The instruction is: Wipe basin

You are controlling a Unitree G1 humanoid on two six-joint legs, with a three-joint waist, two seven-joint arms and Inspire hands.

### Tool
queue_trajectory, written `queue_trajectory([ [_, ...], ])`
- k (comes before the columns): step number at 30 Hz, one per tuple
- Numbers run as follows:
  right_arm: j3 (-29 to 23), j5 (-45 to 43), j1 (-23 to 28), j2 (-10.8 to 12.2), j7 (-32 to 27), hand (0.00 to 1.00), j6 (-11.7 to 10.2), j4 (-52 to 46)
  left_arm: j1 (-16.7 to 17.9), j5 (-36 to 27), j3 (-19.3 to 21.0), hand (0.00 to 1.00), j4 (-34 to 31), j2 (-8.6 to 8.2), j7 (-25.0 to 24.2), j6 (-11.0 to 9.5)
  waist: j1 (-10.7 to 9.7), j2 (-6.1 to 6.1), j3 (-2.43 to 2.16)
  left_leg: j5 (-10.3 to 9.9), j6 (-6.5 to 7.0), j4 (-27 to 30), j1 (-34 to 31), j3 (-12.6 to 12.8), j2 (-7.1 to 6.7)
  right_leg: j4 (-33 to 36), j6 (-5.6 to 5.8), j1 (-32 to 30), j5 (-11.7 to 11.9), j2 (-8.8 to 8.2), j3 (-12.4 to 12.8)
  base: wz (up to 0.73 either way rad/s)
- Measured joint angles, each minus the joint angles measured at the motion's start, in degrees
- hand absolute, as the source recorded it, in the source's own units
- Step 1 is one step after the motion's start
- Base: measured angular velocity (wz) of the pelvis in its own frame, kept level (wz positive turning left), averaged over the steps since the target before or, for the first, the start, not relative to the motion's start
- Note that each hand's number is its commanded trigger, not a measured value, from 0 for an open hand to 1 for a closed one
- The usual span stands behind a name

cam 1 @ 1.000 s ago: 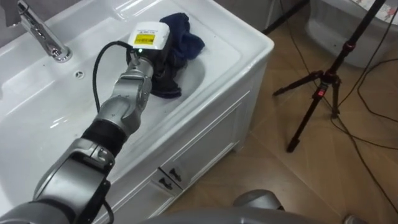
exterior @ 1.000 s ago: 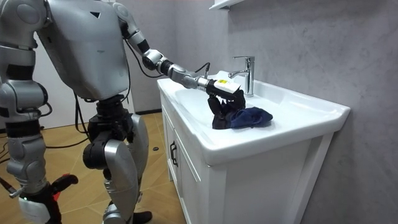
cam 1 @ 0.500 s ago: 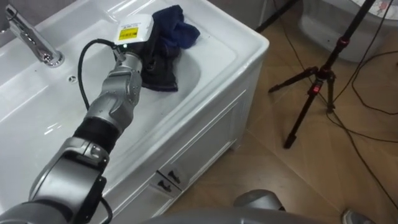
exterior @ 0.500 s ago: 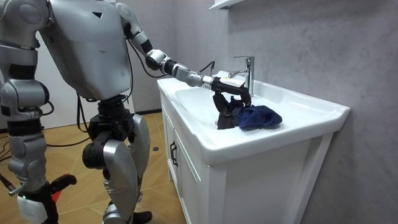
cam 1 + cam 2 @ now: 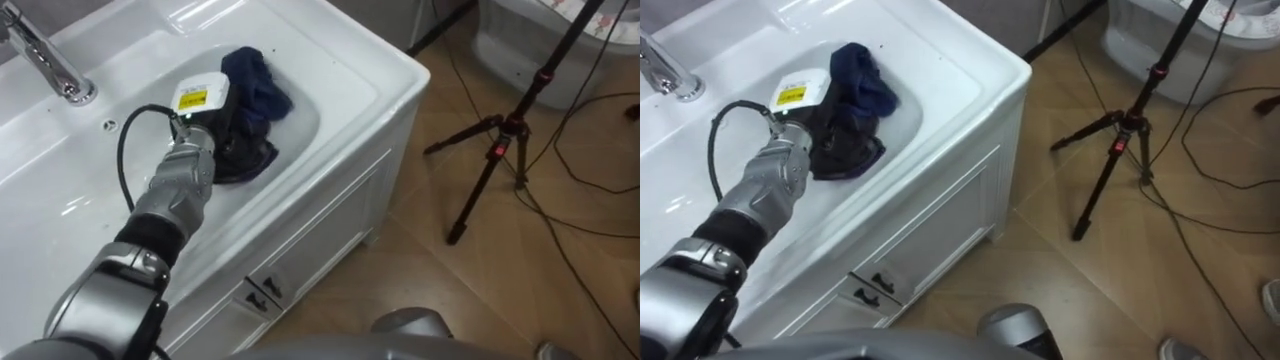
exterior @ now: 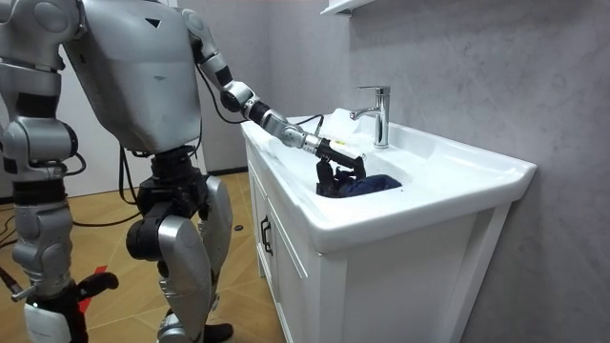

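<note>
A dark blue cloth (image 5: 255,85) lies bunched in the bowl of the white basin (image 5: 370,60), near its right side. My left hand (image 5: 215,125) reaches in from the lower left and sits on the cloth's near part, its dark fingers curled down into the fabric. In the room view the left hand (image 6: 334,170) is low inside the bowl with the cloth (image 6: 376,184) just beyond it. I stand at the basin's front, at the room view's left. My right hand (image 6: 43,319) hangs at my side at that view's lower left.
A chrome tap (image 5: 50,60) stands at the basin's back left. Under the basin is a white cabinet (image 5: 330,220) with door handles. A black tripod (image 5: 500,150) and cables stand on the wood floor to the right, with a grey container (image 5: 540,40) behind.
My left hand has pulled the cloth off the basin's right ledge and down into the bowl, nearer to me. The head camera has shifted a little.
</note>
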Motion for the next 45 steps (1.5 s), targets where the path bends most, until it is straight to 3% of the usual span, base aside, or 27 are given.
queue_trajectory([
  [2, -0.25, -0.04, 0.29, 0.78, 0.04, 0.0, 0.01, -0.04, 2.01, 0.6, 1.38, 1.0, 0.38, -0.23, 0.55, 0.19, 0.02, -0.46, -0.24, -0.11, -0.16, 0.01, 0.67, -0.15, -0.04, -0.12, -0.13, 0.7, -0.09, 0.03, -0.07, -0.01],
  [5, -1.33, -0.03, 0.45, 1.56, 0.26, 0.0, 0.08, -0.07, 3.8, 0.6, 3.58, 1.0, 0.73, -0.93, 1.36, 0.41, 0.54, -0.43, -0.25, -0.17, -0.24, -0.01, 0.91, -0.56, -0.12, -0.04, -0.1, 0.93, -0.11, 0.11, -0.2, 0.06],
  [11, -3.84, 0.11, 0.07, 1.53, 0.87, 0.0, 1.55, -0.69, 3.89, 0.62, 7.39, 1.0, 3.76, -1.38, 0.9, 0.82, 2.28, -0.17, -0.27, -0.24, -0.23, 0.06, 0.62, -1.83, -0.15, 0.15, 0.06, 1.03, 0.02, 0.34, -0.58, 0.06],
  [14, -4.01, -0.27, -0.08, 1.53, 0.69, 0.0, 2.61, -0.79, 4.06, 0.67, 9.74, 1.0, 5.65, -1.62, 0.95, 0.88, 3.08, 0.23, -0.52, -0.24, -0.24, 0.0, 0.62, -2.33, -0.2, 0.11, -0.03, 1.28, 0.07, 0.36, -1.13, 0.07],
  [18, -5.03, -0.36, -0.27, 1.27, 0.88, 0.0, 3.07, -2.46, 5.47, 4.84, 13.76, 1.0, 5.58, -1.82, 0.98, 0.96, 4.34, 0.41, -0.61, -0.2, -0.34, 0.08, 0.63, -3.21, -0.23, 0.0, -0.31, 1.62, -0.03, 0.41, -1.91, 0.08],
  [26, -8.09, 0.12, -1.94, 0.8, 1.31, 0.0, 3.12, -2.35, 7.03, 10.47, 18.16, 1.0, 5.42, -1.56, 1.22, 1.13, 7.22, 0.64, -0.81, 0.08, -0.78, 0.21, 0.39, -4.98, -0.3, -0.08, -0.92, 1.84, -0.4, -0.03, -4.73, 0.1],
  [28, -9.06, -0.01, -2.31, 0.61, 1.24, 0.0, 3.12, -2.18, 7.49, 12.39, 18.44, 1.0, 4.91, -0.83, 1.15, 1.31, 8.1, 0.8, -0.91, 0.18, -0.92, 0.28, 0.34, -5.25, -0.26, -0.12, -1.06, 1.75, -0.49, -0.09, -4.83, 0.07],
  [30, -9.06, 0.21, -2.77, -0.28, 1.51, 0.0, 3.11, -2.03, 7.99, 13.29, 18.42, 1.0, 4.84, 1.24, 0.77, 1.33, 8.89, 1.51, -1.4, 0.23, -1.0, 0.37, -0.16, -6.74, -0.31, -0.19, -1.27, 1.61, -0.58, -0.09, -5.2, 0.07],
  [31, -9.07, 0.16, -3.03, -0.64, 1.68, 0.0, 3.11, -1.91, 7.99, 13.38, 18.47, 1.0, 5.0, 1.95, 0.46, 1.33, 9.1, 1.69, -1.43, 0.26, -1.04, 0.41, -0.23, -7.02, -0.32, -0.2, -1.3, 1.59, -0.56, -0.08, -5.2, 0.04],
  [34, -10.32, -0.17, -3.89, -2.19, 2.02, 0.0, 3.08, -1.84, 7.98, 14.13, 20.23, 1.0, 5.61, 5.69, -1.27, 1.35, 9.74, 2.51, -1.51, 0.41, -1.25, 0.42, -0.55, -8.76, -0.4, -0.79, -1.56, 1.88, -0.52, -0.22, -6.63, 0.16],
  [36, -11.18, -0.03, -4.19, -3.55, 1.83, 0.0, 2.91, -1.67, 7.98, 14.09, 20.72, 1.0, 5.07, 9.11, -1.45, 1.27, 11.36, 3.1, -1.46, 0.51, -1.39, 0.57, -1.02, -9.93, -0.38, -1.01, -1.81, 1.77, -0.55, -0.23, -7.33, 0.14],
  [38, -11.14, 0.04, -4.5, -4.22, 1.31, 0.0, 2.82, -1.51, 7.25, 14.09, 20.71, 1.0, 4.84, 10.98, -1.44, 1.08, 11.87, 3.37, -1.37, 0.53, -1.43, 1.27, -1.62, -11.16, -0.47, -1.03, -2.03, 1.57, -0.69, -0.35, -8.29, 0.25],
  [45, -11.16, 0.15, -5.7, -5.13, -0.56, 0.0, 1.24, -1.68, 7.37, 14.03, 20.73, 1.0, 3.3, 12.08, -2.09, 0.4, 13.86, 4.7, -1.52, 0.95, -2.11, 1.62, -2.29, -12.92, -0.12, -0.98, -3.04, 1.34, -1.09, -0.04, -9.75, 0.07],
])
